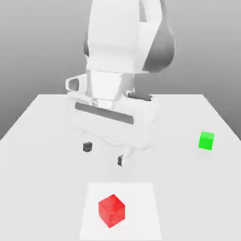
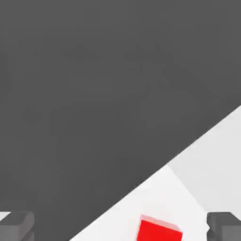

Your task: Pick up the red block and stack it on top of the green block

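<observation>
White tabletop fills the scene under a plain grey backdrop, and I'll take the red block as my marker for everything else. It sits on a slightly paler square patch of the surface, free of any contact, one corner turned toward the exterior camera.

Behind the block and above it hangs the arm's bulky white hand, with the gripper pointing down at the table. Its two dark fingertips stand well apart and hold nothing, which looks to me like the wide stance before a grab; the hand view shows the cube between the two tips but below them, so the descent seems not yet done.

Off to the exterior view's right of the red block, and farther back, the green block waits alone with nothing on it.
</observation>
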Available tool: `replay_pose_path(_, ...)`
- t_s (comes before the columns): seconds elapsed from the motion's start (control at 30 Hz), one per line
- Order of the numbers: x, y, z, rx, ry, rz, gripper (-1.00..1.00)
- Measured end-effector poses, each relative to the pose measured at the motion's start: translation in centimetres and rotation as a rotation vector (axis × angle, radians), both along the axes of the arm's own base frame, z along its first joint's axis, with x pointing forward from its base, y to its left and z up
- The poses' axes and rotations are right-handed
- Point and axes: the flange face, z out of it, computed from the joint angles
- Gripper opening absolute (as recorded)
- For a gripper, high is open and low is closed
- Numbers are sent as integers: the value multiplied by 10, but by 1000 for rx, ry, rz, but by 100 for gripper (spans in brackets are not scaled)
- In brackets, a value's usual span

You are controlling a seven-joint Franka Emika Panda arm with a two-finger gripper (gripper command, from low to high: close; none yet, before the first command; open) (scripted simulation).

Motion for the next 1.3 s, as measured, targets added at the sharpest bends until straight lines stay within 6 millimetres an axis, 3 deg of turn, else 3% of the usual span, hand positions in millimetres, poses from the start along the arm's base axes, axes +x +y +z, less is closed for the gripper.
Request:
replay_pose_path(0.13, -22, 2, -73, 64, 108, -137, 0)
replay_pose_path(0.3, -26, 3, -135, 78, 131, -169, 0)
replay_pose_path(0.33, -27, 3, -146, 78, 133, -168, -100)
replay_pose_path(0.57, -27, 4, -149, 78, 131, -169, -100)
replay_pose_path(0.77, -28, 9, -92, 76, 133, -149, -100)
replay_pose_path(1.0, -55, 129, -77, 52, 147, 271, -100)
replay_pose_path(1.3, -134, 254, -66, 14, 160, 812, -100)
